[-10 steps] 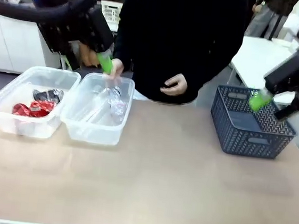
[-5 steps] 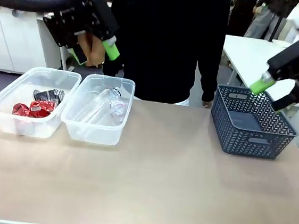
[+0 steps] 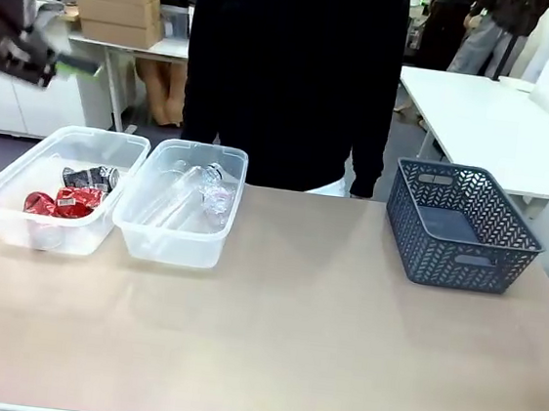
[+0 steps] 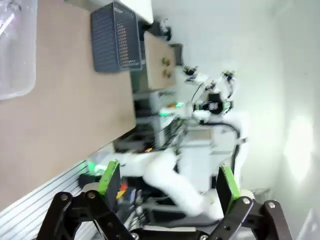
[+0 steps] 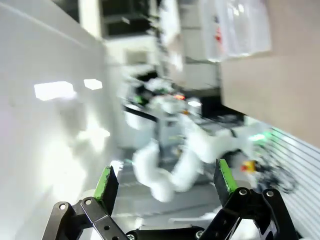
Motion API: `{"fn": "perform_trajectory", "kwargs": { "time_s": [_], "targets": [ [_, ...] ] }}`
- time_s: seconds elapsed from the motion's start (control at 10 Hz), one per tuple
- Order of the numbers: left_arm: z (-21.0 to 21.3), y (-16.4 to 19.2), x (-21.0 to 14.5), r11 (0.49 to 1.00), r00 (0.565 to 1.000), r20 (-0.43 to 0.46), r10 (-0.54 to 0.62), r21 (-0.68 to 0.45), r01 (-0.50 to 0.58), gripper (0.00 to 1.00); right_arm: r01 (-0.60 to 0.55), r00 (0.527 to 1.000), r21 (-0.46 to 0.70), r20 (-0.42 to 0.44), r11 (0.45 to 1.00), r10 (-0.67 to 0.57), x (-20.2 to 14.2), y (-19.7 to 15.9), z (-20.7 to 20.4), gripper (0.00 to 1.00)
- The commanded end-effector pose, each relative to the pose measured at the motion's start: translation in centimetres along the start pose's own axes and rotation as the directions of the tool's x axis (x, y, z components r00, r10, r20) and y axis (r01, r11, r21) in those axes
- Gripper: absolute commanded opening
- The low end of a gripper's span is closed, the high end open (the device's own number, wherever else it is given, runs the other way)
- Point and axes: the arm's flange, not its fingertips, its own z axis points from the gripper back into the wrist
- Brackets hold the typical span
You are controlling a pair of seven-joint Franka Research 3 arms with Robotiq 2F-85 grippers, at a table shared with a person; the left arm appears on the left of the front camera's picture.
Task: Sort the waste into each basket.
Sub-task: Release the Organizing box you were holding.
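On the table (image 3: 270, 342), two clear tubs are placed side by side at the far left, their long walls almost touching. In the left tub (image 3: 9, 212) the crushed red cans (image 3: 59, 201) and one black-silver can (image 3: 89, 176) are seen. In the right tub (image 3: 168, 239) the clear bottles (image 3: 192, 197) are laid, one of them with a pinkish label (image 3: 216, 197). The dark blue lattice basket (image 3: 459, 230) is set at the far right, close to the right edge of the table.

Between the tubs and the blue basket, and over the whole near half, a wide bare surface is left. A person in black (image 3: 294, 70) is standing against the far edge, behind the right tub.

The left gripper (image 3: 39, 14) is raised high at the upper left corner, well apart from the tubs; in its wrist view the left gripper (image 4: 167, 185) is seen with jaws spread wide and nothing between them. The right gripper (image 5: 165, 187) is likewise released and empty, its green pads (image 5: 106, 182) far apart.
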Motion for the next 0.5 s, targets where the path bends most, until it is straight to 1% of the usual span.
{"fn": "perform_trajectory", "kwargs": {
  "time_s": [0.0,0.1,0.2,0.4],
  "targets": [
    [-2.6,3.4,-2.8,0.986,0.979,0.122,0.165,0.017,-0.169,1.00,-0.094,0.994,-0.128,-0.065,0.987,0.086,-0.9,0.9,-1.4,1.00],
    [-3.1,4.4,-2.5,0.974,0.976,0.095,0.198,0.095,-0.206,1.00,-0.094,0.994,-0.128,-0.065,0.987,0.086,-0.9,0.9,-1.4,1.00],
    [0.4,1.6,0.4,0.996,0.993,0.071,0.093,-0.010,-0.093,1.00,-0.094,0.994,-0.128,-0.065,0.987,0.086,-0.9,0.9,-1.4,1.00],
    [0.4,1.6,0.4,0.996,0.993,0.071,0.093,-0.010,-0.093,1.00,-0.094,0.994,-0.128,-0.065,0.987,0.086,-0.9,0.9,-1.4,1.00]
  ]
}}
